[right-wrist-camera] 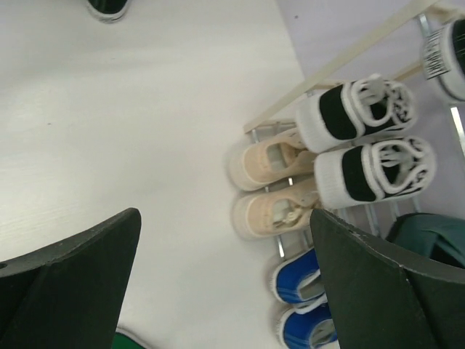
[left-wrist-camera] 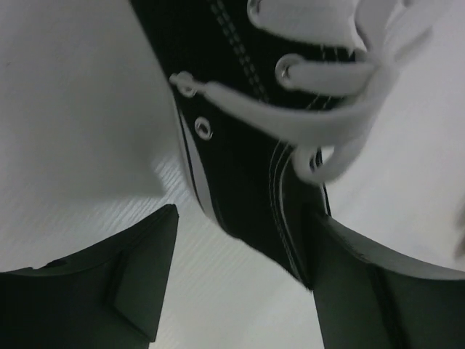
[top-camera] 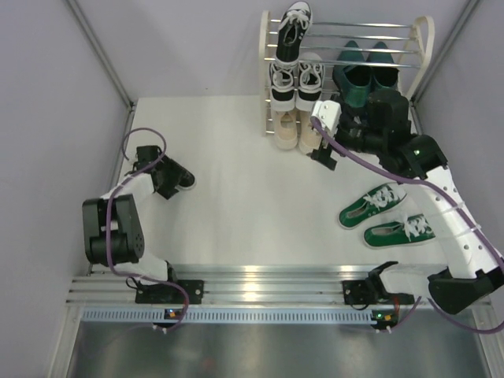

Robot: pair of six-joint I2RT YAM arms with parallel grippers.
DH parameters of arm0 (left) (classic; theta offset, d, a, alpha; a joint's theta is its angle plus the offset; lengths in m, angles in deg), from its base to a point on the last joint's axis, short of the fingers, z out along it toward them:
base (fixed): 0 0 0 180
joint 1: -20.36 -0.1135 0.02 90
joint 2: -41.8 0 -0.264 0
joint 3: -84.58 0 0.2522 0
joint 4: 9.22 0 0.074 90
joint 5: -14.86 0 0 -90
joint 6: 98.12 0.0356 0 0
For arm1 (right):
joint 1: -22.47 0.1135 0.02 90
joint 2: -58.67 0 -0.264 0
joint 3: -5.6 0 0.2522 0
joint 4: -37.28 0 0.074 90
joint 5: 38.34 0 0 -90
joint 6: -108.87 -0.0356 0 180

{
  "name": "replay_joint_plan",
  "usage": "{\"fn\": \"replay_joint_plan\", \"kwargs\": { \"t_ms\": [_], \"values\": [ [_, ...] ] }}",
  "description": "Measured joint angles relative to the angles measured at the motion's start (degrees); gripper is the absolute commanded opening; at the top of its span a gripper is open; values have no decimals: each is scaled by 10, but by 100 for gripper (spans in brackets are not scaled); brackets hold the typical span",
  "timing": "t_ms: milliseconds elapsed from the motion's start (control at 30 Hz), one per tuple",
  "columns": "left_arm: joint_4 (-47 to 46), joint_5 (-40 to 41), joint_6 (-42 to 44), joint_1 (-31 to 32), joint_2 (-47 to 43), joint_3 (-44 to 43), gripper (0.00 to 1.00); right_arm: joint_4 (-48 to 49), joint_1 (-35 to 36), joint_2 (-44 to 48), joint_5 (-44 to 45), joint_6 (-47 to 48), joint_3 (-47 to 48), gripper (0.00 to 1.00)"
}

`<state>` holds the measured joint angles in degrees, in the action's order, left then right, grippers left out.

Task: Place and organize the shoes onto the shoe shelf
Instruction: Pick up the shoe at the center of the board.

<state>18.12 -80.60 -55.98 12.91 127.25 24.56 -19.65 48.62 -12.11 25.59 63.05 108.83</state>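
**A:** How is the left pincer (left-wrist-camera: 243, 240) set?

**B:** The fingers are well apart and straddle a black sneaker (left-wrist-camera: 240, 145) lying on the table. One finger (left-wrist-camera: 123, 283) is clear of the shoe. The other is close against the canvas side, and I can't tell if it touches. I'd say nothing is gripped yet.

**A:** How will that shoe handle?

**B:** Light, I'd guess. The canvas upper should be soft and give under a squeeze, while the rubber sole should be stiffer and not slippery. The white laces (left-wrist-camera: 341, 80) hang loose and could snag a finger.

**A:** So where should it take hold?

**B:** At the heel end, across the ankle part of the upper, and behind the eyelets so it stays off the laces. A grip there could crumple the canvas and let the shoe swing.

**A:** And the right pincer (right-wrist-camera: 225, 218)?

**B:** It's as wide open as it goes and holds nothing. It hangs in front of the shelf (top-camera: 425, 39), above the beige pair (right-wrist-camera: 272, 185).

**A:** Where are the shoes overall?

**B:** The black sneaker sits at the left of the table, well apart from the shelf at the far right. Two green sneakers (top-camera: 375, 206) lie on the table beside the right arm. The shelf already holds the beige pair, a black-and-white pair (right-wrist-camera: 363, 138), a blue pair (right-wrist-camera: 301, 287), dark green dress shoes (top-camera: 364, 75) and a single sneaker (top-camera: 291, 31) on the top bars, where the black one probably belongs
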Motion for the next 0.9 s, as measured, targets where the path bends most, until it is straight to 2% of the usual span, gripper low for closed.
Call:
{"fn": "replay_joint_plan", "kwargs": {
  "t_ms": [133,167,267,433,567,667,767,900],
  "values": [
    [-29,-27,33,-3,85,-36,41,-17,-1,18,-12,-7,-42,99],
    [-26,-30,40,-5,89,-39,26,-20,-2,23,-14,-8,-48,99],
    [-20,-35,57,-10,89,-40,0,-23,-5,42,-23,-10,-62,99],
    [-25,-57,108,-3,72,-31,0,-23,-14,61,-48,-27,-80,99],
    [-6,-80,155,38,-9,-3,0,-18,-28,63,-94,-73,-109,99],
    [-3,-92,192,127,-97,6,0,7,-35,63,-140,-147,-156,99],
    [-13,-108,217,254,-174,7,0,62,-42,63,-177,-260,-217,99],
    [-16,-129,233,381,-239,6,0,134,-51,63,-187,-411,-261,99]
  ]
}}
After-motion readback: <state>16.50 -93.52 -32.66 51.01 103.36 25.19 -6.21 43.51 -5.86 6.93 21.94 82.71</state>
